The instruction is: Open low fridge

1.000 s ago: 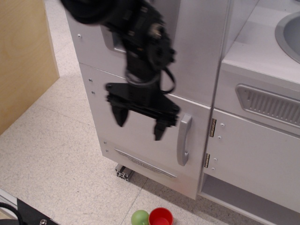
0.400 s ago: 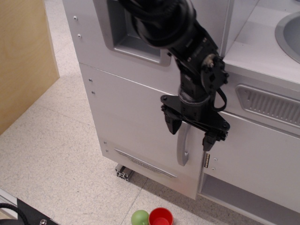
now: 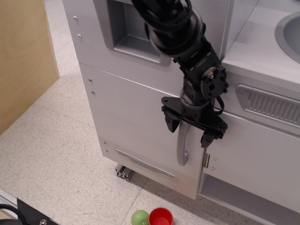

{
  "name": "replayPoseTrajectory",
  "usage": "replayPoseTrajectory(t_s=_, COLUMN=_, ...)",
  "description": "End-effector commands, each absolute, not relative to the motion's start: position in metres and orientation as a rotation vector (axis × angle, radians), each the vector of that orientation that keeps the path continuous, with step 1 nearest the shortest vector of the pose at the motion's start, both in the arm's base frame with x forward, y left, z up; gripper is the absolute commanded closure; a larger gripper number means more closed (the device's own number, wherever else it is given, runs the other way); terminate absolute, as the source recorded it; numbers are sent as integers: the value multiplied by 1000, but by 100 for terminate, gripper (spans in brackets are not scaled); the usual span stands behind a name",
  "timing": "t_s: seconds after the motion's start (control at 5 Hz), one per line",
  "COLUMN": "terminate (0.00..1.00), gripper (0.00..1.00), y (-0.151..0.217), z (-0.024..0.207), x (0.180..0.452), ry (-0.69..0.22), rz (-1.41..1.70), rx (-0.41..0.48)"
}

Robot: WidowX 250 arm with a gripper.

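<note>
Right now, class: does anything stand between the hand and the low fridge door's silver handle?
Nothing visible does. The open hand straddles the top of the silver handle on the low fridge.

I work in a lab mock-up: white toy kitchen unit (image 3: 136,108) on an aluminium rail (image 3: 123,173), speckled floor (image 3: 51,145), plywood panel (image 3: 23,56).
</note>
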State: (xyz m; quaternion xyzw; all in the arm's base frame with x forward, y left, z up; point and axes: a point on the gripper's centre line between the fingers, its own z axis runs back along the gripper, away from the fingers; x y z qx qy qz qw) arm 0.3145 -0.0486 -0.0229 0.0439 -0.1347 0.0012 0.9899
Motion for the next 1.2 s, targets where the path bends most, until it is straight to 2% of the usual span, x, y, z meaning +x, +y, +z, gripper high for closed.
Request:
replayPoseTrajectory(t_s=0.0, terminate=0, gripper=100, y=-49, z=-17, x=320, ry=-327, rz=6, rx=86)
replayPoseTrajectory(t_s=0.6, terminate=0, gripper=100, y=-36, z=-18, x=306, ry=-340, rz=-32, rx=50)
replayPoseTrajectory(t_s=1.0, terminate=0, gripper=100, y=-15, z=-7, x=277, ry=-316, rz=-58, rx=54)
